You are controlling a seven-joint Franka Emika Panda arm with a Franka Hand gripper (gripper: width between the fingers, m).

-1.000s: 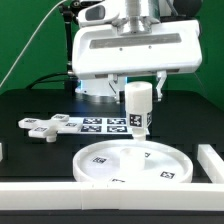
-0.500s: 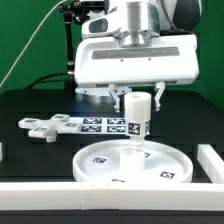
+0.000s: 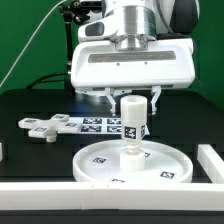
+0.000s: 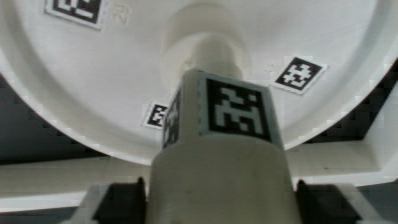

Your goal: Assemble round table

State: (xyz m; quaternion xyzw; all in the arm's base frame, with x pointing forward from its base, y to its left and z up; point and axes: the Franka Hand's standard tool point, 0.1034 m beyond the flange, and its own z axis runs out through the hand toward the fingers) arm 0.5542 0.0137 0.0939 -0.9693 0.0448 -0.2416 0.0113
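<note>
The white cylinder leg (image 3: 134,125) stands upright on the middle of the large rimmed round disc (image 3: 100,165), which lies at the front of the table. My gripper (image 3: 134,100) is shut on the top of the leg, one finger on each side. In the wrist view the leg (image 4: 222,130) runs down from my gripper (image 4: 222,205) to the hub of the disc (image 4: 107,90); a black-and-white tag shows on the leg. The cross-shaped base piece (image 3: 40,126) lies flat at the exterior view's left, apart from the disc.
The marker board (image 3: 95,124) lies behind the disc, between it and the arm's base. A white straight-edged border frame (image 3: 212,160) runs along the front and the exterior view's right of the table. The table top is black.
My gripper has moved down with the leg; the leg's lower end went from above the disc to resting on its middle.
</note>
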